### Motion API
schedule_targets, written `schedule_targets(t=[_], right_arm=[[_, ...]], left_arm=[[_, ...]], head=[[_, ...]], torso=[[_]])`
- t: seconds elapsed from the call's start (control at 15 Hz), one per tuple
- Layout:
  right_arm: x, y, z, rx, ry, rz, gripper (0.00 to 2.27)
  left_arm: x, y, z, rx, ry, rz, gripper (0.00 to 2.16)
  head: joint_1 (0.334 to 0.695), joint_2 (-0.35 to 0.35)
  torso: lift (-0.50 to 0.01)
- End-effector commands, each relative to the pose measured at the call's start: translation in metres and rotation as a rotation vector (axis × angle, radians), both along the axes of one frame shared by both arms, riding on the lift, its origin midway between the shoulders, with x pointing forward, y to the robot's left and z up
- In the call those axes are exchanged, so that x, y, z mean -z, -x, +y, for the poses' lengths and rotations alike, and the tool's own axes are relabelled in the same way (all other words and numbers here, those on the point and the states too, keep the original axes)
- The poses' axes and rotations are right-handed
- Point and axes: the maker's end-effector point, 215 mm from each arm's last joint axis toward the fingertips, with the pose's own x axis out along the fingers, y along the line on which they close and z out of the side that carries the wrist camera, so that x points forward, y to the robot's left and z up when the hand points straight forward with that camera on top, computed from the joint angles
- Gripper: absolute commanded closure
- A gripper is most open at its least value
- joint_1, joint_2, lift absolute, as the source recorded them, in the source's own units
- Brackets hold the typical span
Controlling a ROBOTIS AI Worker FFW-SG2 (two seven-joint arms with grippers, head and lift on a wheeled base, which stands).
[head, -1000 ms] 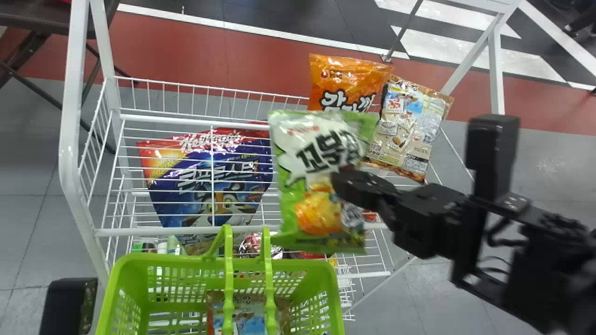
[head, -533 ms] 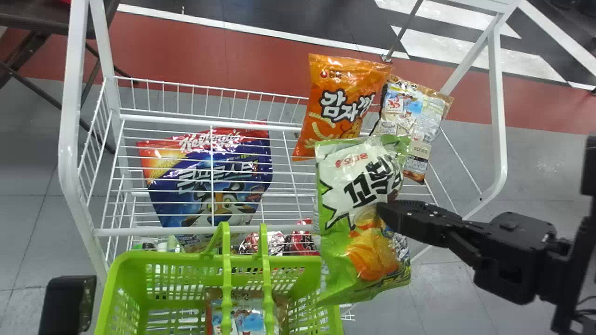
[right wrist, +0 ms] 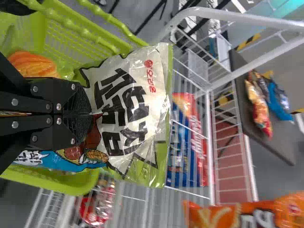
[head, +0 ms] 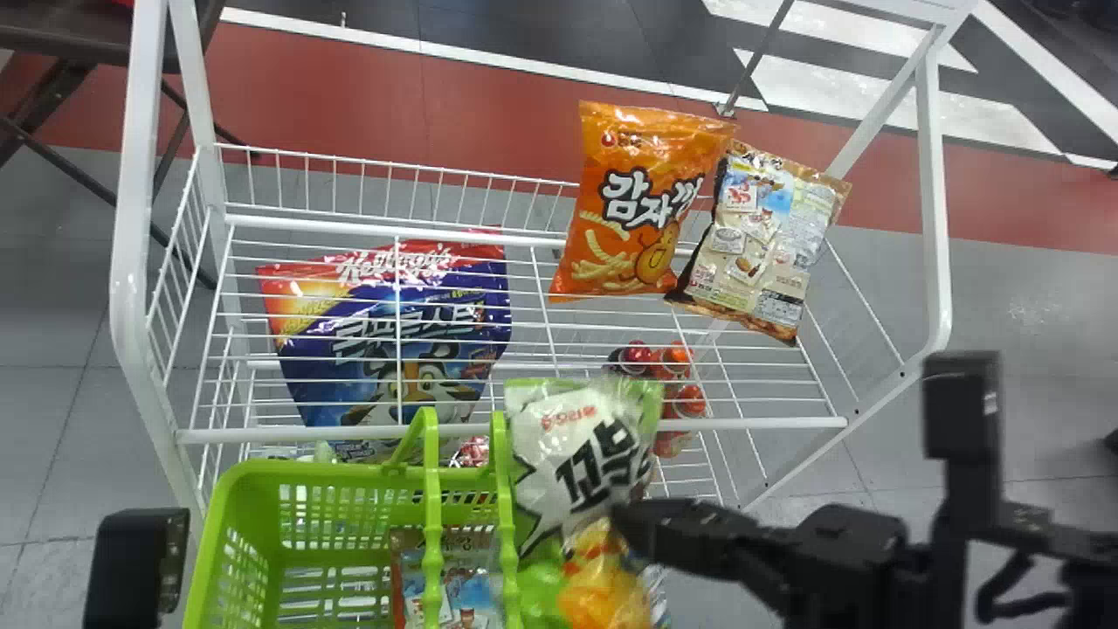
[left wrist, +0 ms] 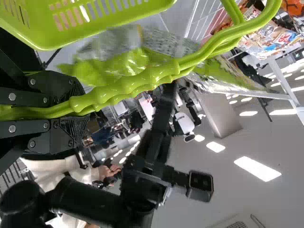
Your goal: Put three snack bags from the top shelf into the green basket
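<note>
Floor, grey with a red band, behind a white wire rack.

Top shelf, far right: one orange snack bag; beside it, one brown snack bag, back label showing.

Left, seen through wires: one blue cereal bag.

Near: one green basket, a brown-edged snack bag inside; handles clasped by the left gripper.

Right gripper: clenched on one green-and-white snack bag, held over the basket's right side.

Handling, as judged: light, soft, air-filled; slick film; contents brittle. Best hold, a moderate pinch at mid-height, as here; harder squeezing may crush the chips or burst a seam. Lower half liable to swing and catch handle or rim; lower it well inside before release. Probably second of three.
</note>
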Motion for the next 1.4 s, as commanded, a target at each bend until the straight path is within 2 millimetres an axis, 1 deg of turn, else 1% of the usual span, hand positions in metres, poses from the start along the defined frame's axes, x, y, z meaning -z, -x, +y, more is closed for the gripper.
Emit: schedule_targets(t=[0.0,0.13,0.2,0.33,0.4,0.53,0.67,0.73,0.8,0.87,0.93,1.07,1.13,1.27,1.33], right_arm=[[0.04,0.019,0.019,-0.029,-0.028,0.121,2.24],[0.071,0.029,0.026,-0.036,-0.022,0.199,2.24],[0.083,0.033,0.028,-0.04,-0.01,0.226,2.24],[0.114,0.042,0.026,-0.042,0.045,0.286,2.24],[0.125,0.045,0.021,-0.036,0.076,0.303,2.24],[0.138,0.047,0.012,-0.035,0.155,0.307,2.24],[0.153,0.054,-0.009,-0.038,0.332,0.292,2.21],[0.15,0.053,-0.013,-0.043,0.375,0.269,1.9],[0.143,0.049,-0.012,-0.052,0.378,0.248,1.2],[0.133,0.044,-0.01,-0.055,0.371,0.22,0.08],[0.121,0.039,-0.008,-0.059,0.347,0.196,0.0],[0.096,0.024,-0.002,-0.058,0.281,0.144,0.03],[0.081,0.016,0.004,-0.059,0.216,0.122,0.05],[0.058,0.003,0.013,-0.042,0.104,0.087,0.06],[0.053,-0.002,0.012,-0.023,0.076,0.079,0.06]], left_arm=[[-0.002,0.0,-0.002,0.0,0.002,-0.004,1.76],[-0.005,0.0,-0.003,0.003,0.006,-0.011,1.76],[-0.006,0.0,-0.003,0.004,0.007,-0.013,1.76],[-0.007,0.002,-0.002,0.005,0.008,-0.011,1.76],[-0.008,0.002,-0.002,0.004,0.009,-0.015,1.76],[-0.008,0.001,-0.001,0.002,0.008,-0.012,1.76],[-0.007,0.0,0.0,0.001,0.009,-0.011,1.76],[-0.006,-0.001,0.001,-0.002,0.009,-0.008,1.76],[-0.006,-0.003,0.003,-0.006,0.008,-0.008,1.76],[-0.006,-0.003,0.004,-0.007,0.011,-0.007,1.76],[-0.006,-0.004,0.004,-0.007,0.013,-0.008,1.76],[-0.007,-0.004,0.004,-0.007,0.013,-0.009,1.76],[-0.006,-0.005,0.005,-0.009,0.011,-0.009,1.76],[-0.006,-0.006,0.005,-0.011,0.01,-0.011,1.76],[-0.005,-0.007,0.006,-0.011,0.01,-0.006,1.76]], head=[[0.695,-0.35],[0.695,-0.35],[0.695,-0.35],[0.695,-0.35],[0.695,-0.35],[0.695,-0.35],[0.695,-0.35],[0.695,-0.35],[0.695,-0.35],[0.695,-0.35],[0.695,-0.35],[0.695,-0.35],[0.695,-0.35],[0.695,-0.35],[0.695,-0.35]], torso=[[-0.045],[-0.045],[-0.045],[-0.045],[-0.045],[-0.045],[-0.045],[-0.045],[-0.045],[-0.045],[-0.045],[-0.045],[-0.045],[-0.045],[-0.045]])
